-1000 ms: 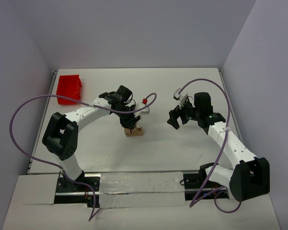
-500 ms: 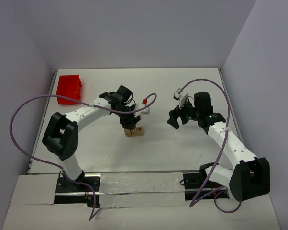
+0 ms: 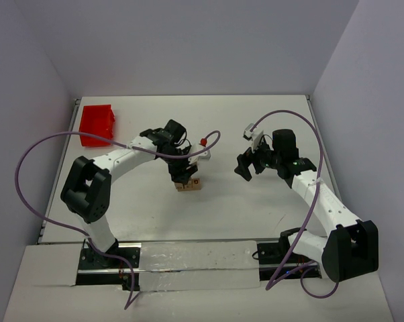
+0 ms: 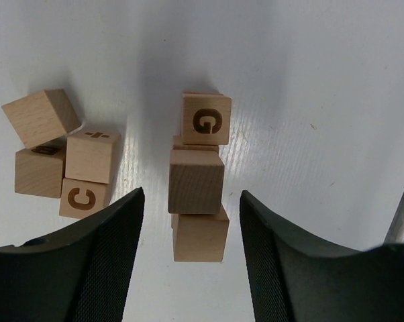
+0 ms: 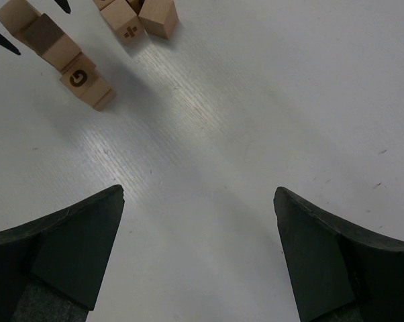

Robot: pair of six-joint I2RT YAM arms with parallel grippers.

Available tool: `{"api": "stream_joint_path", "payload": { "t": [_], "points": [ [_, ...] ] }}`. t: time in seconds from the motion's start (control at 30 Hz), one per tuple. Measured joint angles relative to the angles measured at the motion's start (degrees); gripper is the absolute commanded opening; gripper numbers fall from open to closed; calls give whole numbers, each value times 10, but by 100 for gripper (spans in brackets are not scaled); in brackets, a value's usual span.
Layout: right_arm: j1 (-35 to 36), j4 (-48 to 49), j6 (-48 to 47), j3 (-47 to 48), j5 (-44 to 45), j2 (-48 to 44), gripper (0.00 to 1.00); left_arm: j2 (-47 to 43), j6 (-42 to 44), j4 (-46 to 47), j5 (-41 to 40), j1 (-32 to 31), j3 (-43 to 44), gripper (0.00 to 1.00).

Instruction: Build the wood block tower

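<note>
Left tool (image 4: pixel 192 201), newly spread clear of the tower of light-tan wooden cubes (image 4: pixel 196 181): placement complete, with loose wooden cubes (image 4: pixel 61 157) awaiting stacking.

Looks like a robotics lab test cell, not a home or a shop. Closed in by plain pale walls (image 3: pixel 188 47) around a white table (image 3: pixel 229 208). Marked also by a left arm (image 3: pixel 115 161) and a right arm (image 3: pixel 323 201) bolted at the near edge, with loose purple cables (image 3: pixel 27 161), a red bin (image 3: pixel 96 124) and lettered wooden cubes (image 4: pixel 196 181).
</note>
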Motion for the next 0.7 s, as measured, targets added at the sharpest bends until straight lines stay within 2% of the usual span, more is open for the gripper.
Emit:
{"api": "stream_joint_path", "payload": {
  "t": [0.17,0.27,0.3,0.47,0.6,0.7],
  "points": [
    [0,0,0,0,-1,-2,100,-18,-13,-25,12,-6,69,75],
    [0,0,0,0,-2,-3,100,-50,-28,-27,20,-8,116,97],
    [0,0,1,0,-2,-3,100,-68,-33,-25,21,-7,121,98],
    [0,0,6,0,-5,-11,100,-174,-71,-2,44,29,95,99],
    [0,0,7,0,-10,-17,100,-247,-117,33,69,126,39,99],
    [0,-7,7,5,-11,-15,100,-287,-159,61,54,183,-6,99]
  ]
}}
